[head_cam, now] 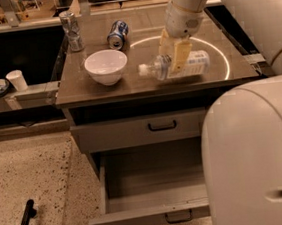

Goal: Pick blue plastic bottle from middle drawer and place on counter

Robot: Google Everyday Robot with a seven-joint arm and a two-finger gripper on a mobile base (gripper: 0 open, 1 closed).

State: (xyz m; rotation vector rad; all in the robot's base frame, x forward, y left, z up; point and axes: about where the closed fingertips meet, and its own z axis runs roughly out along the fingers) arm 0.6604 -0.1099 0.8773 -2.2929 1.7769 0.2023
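**Camera view:** Your gripper [177, 64] hangs over the middle of the counter [103, 91]. Its yellowish fingers [179, 52] are opening across the waist of the blue plastic bottle [197, 62]. The bottle lies on its side between them, white cap toward the white bowl [106, 66] and label end toward the counter's right edge. It sits inside the bright arc [214, 46], low over the surface; whether it touches the top you cannot tell from here.

The sideways hold suits a bottle that lies flat in a shallow drawer, taken across the body from above. Below, the middle drawer [153, 183] is pulled out and shows nothing inside, though your robot's white body [256, 157] hides its right part. The upper drawer [133, 131] is shut.

The spot looks sensible. The bowl is near the cap but apart from it, and the drink can [117, 35] and a silvery container [71, 29] sit well back toward the far edge.

Judged from this, the lift out of the drawer is done and the release has begun. A round bottle set down on its side may roll, so see that it rests before you take the fingers away.
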